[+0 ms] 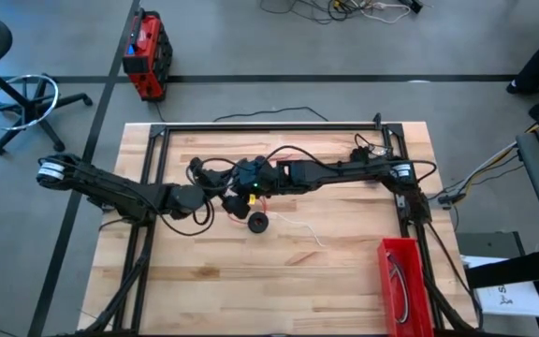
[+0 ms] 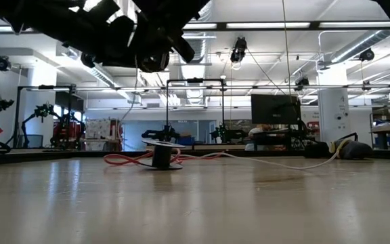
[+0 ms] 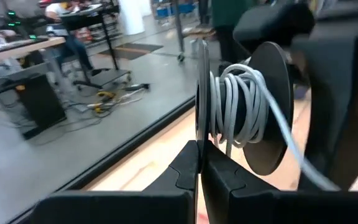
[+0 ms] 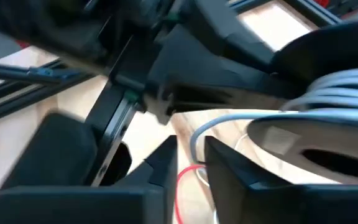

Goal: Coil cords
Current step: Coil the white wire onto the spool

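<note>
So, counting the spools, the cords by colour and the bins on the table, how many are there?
Black round plastic spools: 2, one in the left hand, one on the wooden table.
Thin red cord: 1.
Thin white cord: 1.
Red plastic bin: 1.
Total: 5.

In the high view both arms leave the black round spool at the tabletop centre in plain view, but the left end effector and the right end effector cannot be seen there. The thin white cord passes out at the 3 o'clock edge of the right wrist view, blurred.
</note>
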